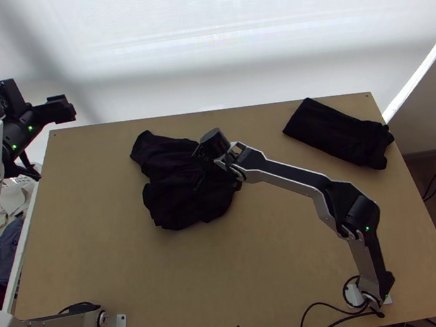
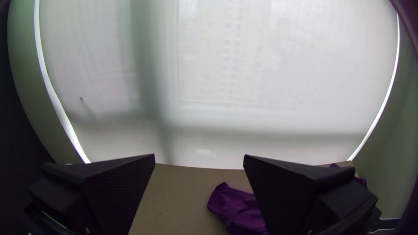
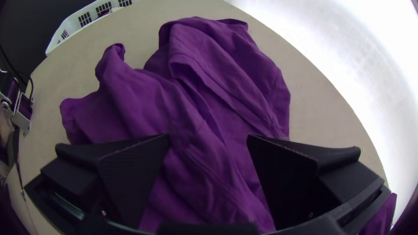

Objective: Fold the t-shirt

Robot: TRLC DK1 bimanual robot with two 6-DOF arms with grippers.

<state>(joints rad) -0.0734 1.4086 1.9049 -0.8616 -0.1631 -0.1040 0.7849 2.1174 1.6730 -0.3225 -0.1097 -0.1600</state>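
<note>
Your left tool [image 1: 69, 109] is hanging beyond the far left corner of the tabletop [image 1: 102, 254] in the top view, its arm bending up along the left side, above a white basket [image 1: 22, 251] that is holding several cloths. Your right tool [image 1: 199, 167] is pointing down over the t-shirt [image 1: 175, 204], which is lying bunched left of the middle, toward the far edge, looking nearly black. Near the far right corner, a second dark cloth [image 1: 332, 133] is lying folded into a long bundle. From the left wrist view, you are looking across at a pale blind [image 2: 261, 87], the two fingers are closed, and part of the t-shirt is showing purple beside one of them. From the right wrist view, the fingers are also closed, and the t-shirt is spreading out below and beyond them in loose, uneven folds, its whole visible surface rumpled. You are seeing the basket's slotted rim past the tabletop's edge.
</note>
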